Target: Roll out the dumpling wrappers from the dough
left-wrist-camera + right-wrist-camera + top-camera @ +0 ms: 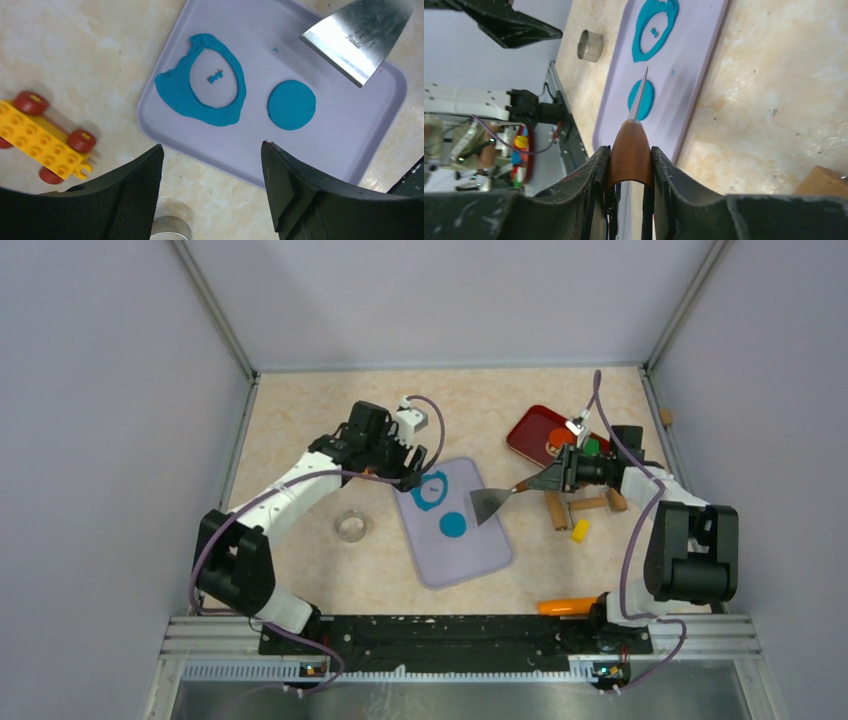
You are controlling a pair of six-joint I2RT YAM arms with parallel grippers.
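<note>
One wrapper (291, 105) cut, frame centre; dough (200, 95) ring left to re-roll; right gripper (630, 165) clamps scraper (357, 37); left gripper (212, 187) spread, empty

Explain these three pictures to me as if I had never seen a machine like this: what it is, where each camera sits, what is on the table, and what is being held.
These are two robot arms bolted at the near edge of a table, each ending in a two-finger gripper. The wide picture looks down from above and behind them; the other two come from cameras on the wrists, so each shows its own black fingers at the bottom.

On the table lies a lavender mat. On it sit a ring of teal dough with a round hole cut out, and beside it one round dumpling wrapper. A metal ring cutter stands left of the mat, and a red tray and small toys lie to the right.

The right gripper is clamped on the wooden handle of a scraper, its blade over the mat. The left gripper is open and holds nothing.
</note>
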